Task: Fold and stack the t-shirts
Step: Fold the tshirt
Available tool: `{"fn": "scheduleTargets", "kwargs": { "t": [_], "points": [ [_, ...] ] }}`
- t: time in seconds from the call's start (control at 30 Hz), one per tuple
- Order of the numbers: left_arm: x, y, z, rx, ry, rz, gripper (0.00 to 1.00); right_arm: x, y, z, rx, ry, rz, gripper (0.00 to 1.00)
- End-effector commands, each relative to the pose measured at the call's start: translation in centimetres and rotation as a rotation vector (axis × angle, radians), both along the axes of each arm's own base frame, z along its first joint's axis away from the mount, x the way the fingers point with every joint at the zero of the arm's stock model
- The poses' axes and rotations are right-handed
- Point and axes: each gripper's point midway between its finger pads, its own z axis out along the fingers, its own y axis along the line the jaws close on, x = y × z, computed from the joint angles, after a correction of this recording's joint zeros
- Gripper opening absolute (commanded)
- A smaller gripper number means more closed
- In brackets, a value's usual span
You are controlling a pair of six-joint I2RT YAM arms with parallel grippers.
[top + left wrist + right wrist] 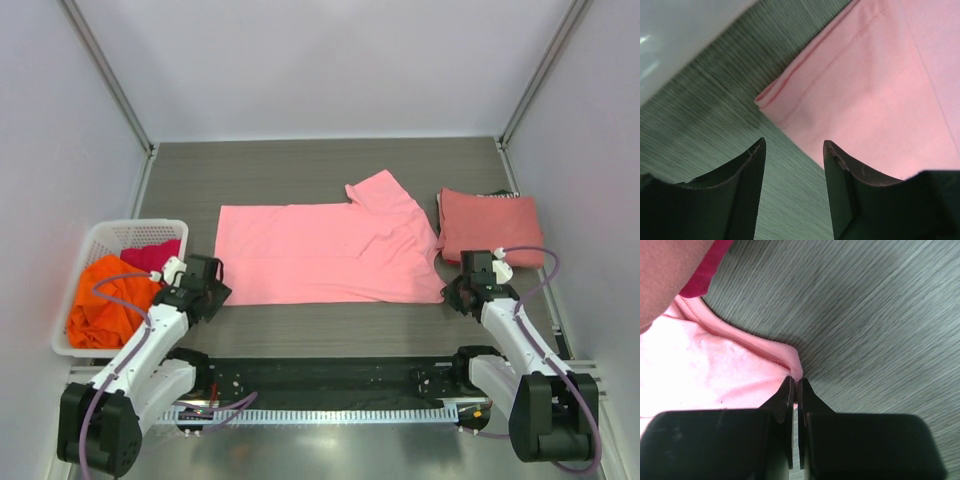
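Light pink t-shirt (pixel 320 250) lies spread flat mid-worktop (pixel 300 170), with the folded salmon-red shirt (pixel 490 225) just beside its right end. Right jaws are clenched on the pink shirt's near right corner, and the bite looks thin, right at the edge. Left jaws are released, gaping over the near left hem corner, nothing pinched. Risks: the thin right grip slips out on lift, or the left jaws close beside the hem and miss, so one side rises alone and the fold skews.
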Motion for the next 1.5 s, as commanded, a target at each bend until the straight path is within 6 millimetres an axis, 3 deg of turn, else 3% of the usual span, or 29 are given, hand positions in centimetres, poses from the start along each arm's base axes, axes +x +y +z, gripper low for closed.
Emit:
{"fn": "scheduleTargets", "kwargs": {
  "t": [0.0,0.27,0.37,0.4,0.47,0.67,0.73,0.87,0.97,1.13,1.37,1.47],
  "points": [
    [0.3,0.4,-1.0,0.01,-0.009,0.062,0.49,0.8,-0.4,0.6,-0.02,-0.047,-0.019,0.01],
    [0.9,0.5,-3.4,-0.016,-0.024,0.163,0.46,0.8,0.0,0.4,0.002,-0.069,-0.011,0.01],
    [1.3,1.0,-3.5,0.012,-0.022,0.175,0.28,0.9,0.2,0.5,0.009,-0.071,-0.002,0.01],
    [1.3,1.1,-3.7,0.024,-0.01,0.175,0.15,0.8,0.2,0.5,0.012,-0.072,-0.002,0.01],
    [1.3,1.4,-3.7,0.044,-0.009,0.174,0.0,0.9,0.2,0.6,0.008,-0.078,0.002,0.01],
    [1.4,1.5,-2.6,0.071,-0.007,0.13,0.0,1.7,-0.6,2.2,-0.038,-0.111,0.001,0.01],
    [1.6,1.6,-1.5,0.083,-0.015,0.119,0.0,2.2,-0.8,3.2,-0.052,-0.125,0.002,0.01],
    [3.4,1.5,2.5,0.099,-0.077,0.084,0.0,3.7,-0.9,6.3,-0.063,-0.179,0.003,0.01],
    [3.6,1.3,4.3,0.096,-0.093,0.067,0.0,3.9,-0.8,7.3,-0.057,-0.191,0.013,0.01],
    [2.8,0.9,4.1,0.07,-0.086,0.045,0.0,3.0,-0.6,6.8,-0.051,-0.16,0.024,0.01],
    [2.2,0.6,4.4,0.054,-0.087,0.022,0.0,2.3,-0.3,8.2,-0.046,-0.187,0.046,0.01],
    [1.1,0.7,3.7,0.051,-0.057,0.023,0.0,1.0,-0.3,7.3,-0.047,-0.13,0.048,0.01]
  ]
}}
